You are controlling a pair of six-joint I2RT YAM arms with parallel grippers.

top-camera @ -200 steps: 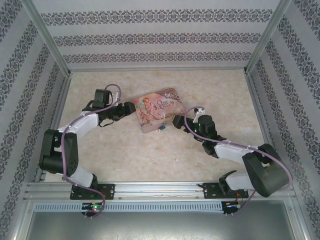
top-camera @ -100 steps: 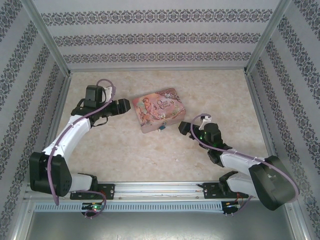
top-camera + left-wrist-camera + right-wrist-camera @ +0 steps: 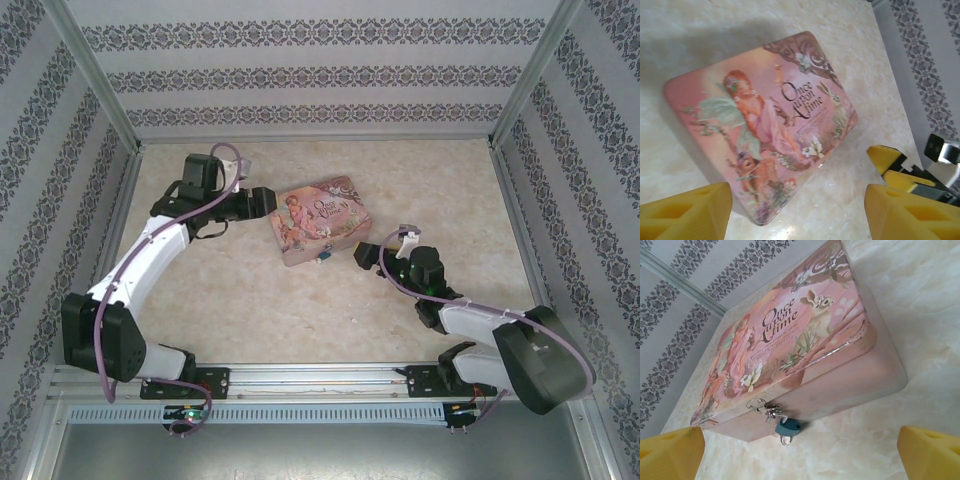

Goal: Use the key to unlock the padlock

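Overhead: a pink box [image 3: 318, 220] lies flat, lid shut, on a pale marbled table [image 3: 250, 295]. A robot gripper sits at each end of it.

The box's front wall, w/ a silvery hasp [image 3: 762, 405], is turned toward the near table edge. That's prob. so the lock hangs free & reachable.

The padlock [image 3: 788, 428] is tiny & blue-teal. It hangs from the hasp at about the middle of the front wall, its thin shackle thru the loop.

R gripper [image 3: 800, 455] sits low, just off the front wall. Its jaws are spread wide w/ nothing between them. The padlock is straight ahead of it, roughly centred in the gap, not touched.

L gripper [image 3: 266, 203] is at the box's far left corner, opposite the lock side. Its jaws are also apart & empty, close to the corner w/o clear contact. It's likely there to brace the box.

The key can't be picked out for sure. A small silvery ring [image 3: 785, 441] right under the padlock may be part of it, but it's too small to tell.
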